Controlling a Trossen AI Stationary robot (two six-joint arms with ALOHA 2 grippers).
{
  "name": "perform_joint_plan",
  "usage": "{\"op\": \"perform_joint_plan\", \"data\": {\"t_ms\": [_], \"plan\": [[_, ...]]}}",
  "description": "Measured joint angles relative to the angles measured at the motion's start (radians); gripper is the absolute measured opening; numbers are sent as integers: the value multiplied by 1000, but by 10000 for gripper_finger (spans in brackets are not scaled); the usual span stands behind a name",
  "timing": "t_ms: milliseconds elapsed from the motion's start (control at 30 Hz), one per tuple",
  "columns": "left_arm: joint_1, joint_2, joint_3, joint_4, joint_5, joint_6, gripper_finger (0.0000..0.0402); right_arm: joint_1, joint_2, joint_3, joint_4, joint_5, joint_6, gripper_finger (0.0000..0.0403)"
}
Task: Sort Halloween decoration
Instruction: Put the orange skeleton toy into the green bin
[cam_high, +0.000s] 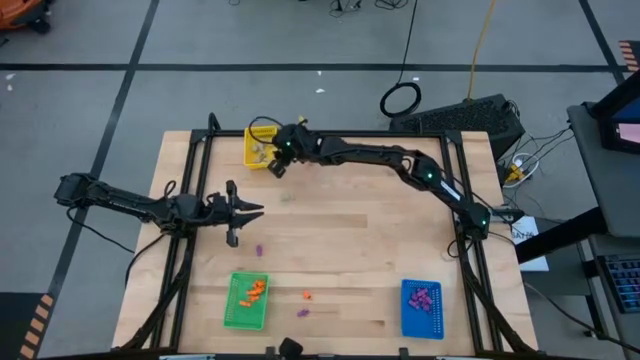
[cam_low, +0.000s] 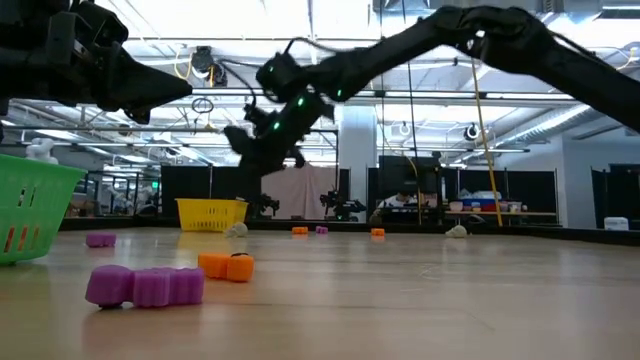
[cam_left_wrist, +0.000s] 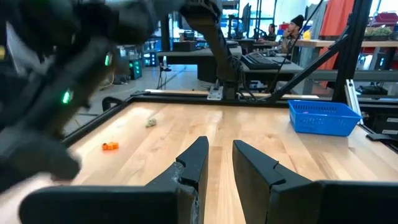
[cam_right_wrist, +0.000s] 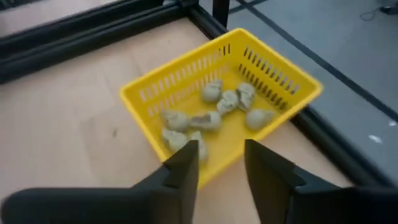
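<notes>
Small beige-grey skull-like trinkets (cam_right_wrist: 219, 106): heaped at 11 o'clock. Tiny orange trinkets (cam_high: 256, 290): clustered at 7, one stray (cam_high: 307, 295) nearby. Tiny purple trinkets (cam_high: 424, 297): at 5 o'clock.

Three trays sit on the table: one yellow tray (cam_right_wrist: 292, 84), one green tray (cam_high: 246, 312), one blue tray (cam_high: 422, 322). Just ahead of the right arm's parted jaws, the yellow tray holds eight beige-grey trinkets (cam_right_wrist: 225, 102). Two arms are in view.
</notes>
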Motion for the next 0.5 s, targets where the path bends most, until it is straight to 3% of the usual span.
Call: {"op": "perform_joint_plan", "data": {"t_ms": [133,233,333,500], "plan": [[0,0,0,-1,0,0,72,11,-60,1,-139,13,-87,41],[0,0,0,-5,2,-7,72,31,-89,-36,-135,110,-121,9],[0,0,0,-21,21,-28,72,46,-131,-168,23,148,-120,2],[0,1,0,-79,25,-55,72,83,-262,-539,398,131,-77,0]]}}
